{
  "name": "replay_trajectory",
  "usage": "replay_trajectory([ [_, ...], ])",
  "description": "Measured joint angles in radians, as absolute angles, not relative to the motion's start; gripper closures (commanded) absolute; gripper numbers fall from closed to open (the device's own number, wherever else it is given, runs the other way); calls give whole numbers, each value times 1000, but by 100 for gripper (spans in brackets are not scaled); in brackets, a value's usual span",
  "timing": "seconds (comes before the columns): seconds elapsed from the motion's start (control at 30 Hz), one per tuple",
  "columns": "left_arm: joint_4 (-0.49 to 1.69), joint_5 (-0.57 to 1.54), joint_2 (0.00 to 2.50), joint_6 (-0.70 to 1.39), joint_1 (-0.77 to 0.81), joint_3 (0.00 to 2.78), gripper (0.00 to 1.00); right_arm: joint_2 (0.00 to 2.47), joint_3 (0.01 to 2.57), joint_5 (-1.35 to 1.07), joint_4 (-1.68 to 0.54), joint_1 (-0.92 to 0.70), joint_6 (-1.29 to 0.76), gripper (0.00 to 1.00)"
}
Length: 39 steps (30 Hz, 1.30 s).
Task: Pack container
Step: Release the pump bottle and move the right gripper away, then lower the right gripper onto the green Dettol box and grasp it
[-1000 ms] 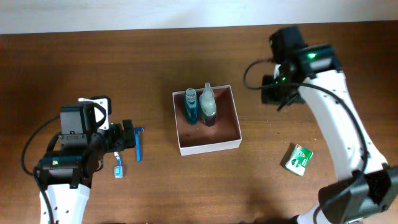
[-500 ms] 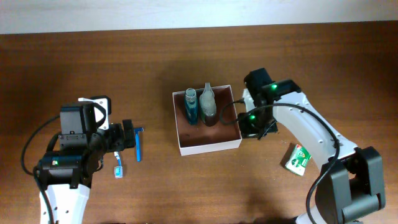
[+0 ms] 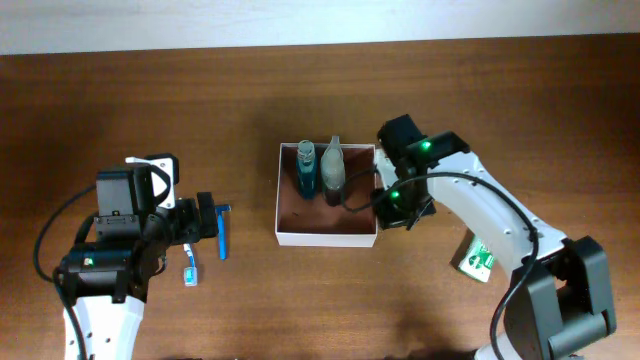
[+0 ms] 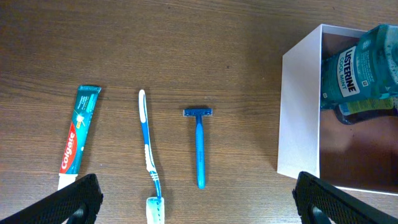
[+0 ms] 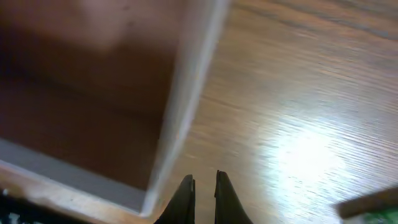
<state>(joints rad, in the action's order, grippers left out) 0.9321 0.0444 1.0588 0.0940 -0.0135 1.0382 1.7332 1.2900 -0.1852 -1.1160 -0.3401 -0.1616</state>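
Observation:
The container (image 3: 326,239), a square white-walled box with a reddish-brown floor, sits at mid-table. A blue mouthwash bottle (image 3: 307,170) and a grey bottle (image 3: 333,168) stand at its back. My right gripper (image 3: 387,204) is shut and empty, low against the outside of the container's right wall (image 5: 186,93), with its fingertips (image 5: 205,186) over bare wood. My left gripper (image 3: 205,222) is open and empty above a blue razor (image 4: 199,143), a toothbrush (image 4: 148,149) and a toothpaste tube (image 4: 78,134). The container's left wall (image 4: 298,118) and the mouthwash bottle (image 4: 357,71) show in the left wrist view.
A small green-and-white packet (image 3: 476,256) lies on the table right of the container, partly under my right arm. Its edge shows in the right wrist view (image 5: 373,208). The razor (image 3: 221,232) and toothbrush (image 3: 189,266) lie left of the container.
My right arm swung from the far right down to the container's right wall. The container slid a little left and turned square. The left arm has not moved.

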Motion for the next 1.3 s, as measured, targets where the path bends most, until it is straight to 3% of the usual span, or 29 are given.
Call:
replay_trajectory([
  [0.13,933,44,1059,94,-14,1038,1,1729,1327,-109,-1197,-215,-201,84],
  [0.23,932,44,1059,94,-14,1039,1,1681,1410,-41,-1243,-112,-225,28],
  [0.3,932,44,1059,94,-14,1039,1,1617,1478,-22,-1272,-39,-234,10],
  [0.37,933,44,1059,94,-14,1039,1,1539,1515,-8,-1279,21,-234,2],
  [0.67,936,44,1059,94,-14,1039,1,1441,1391,2,-1332,176,-271,2],
  [1.03,944,44,1059,94,-14,1040,1,1462,925,-20,-966,177,-288,2],
  [1.3,947,44,1059,94,-14,1040,1,1534,814,-20,-832,177,-289,2],
])
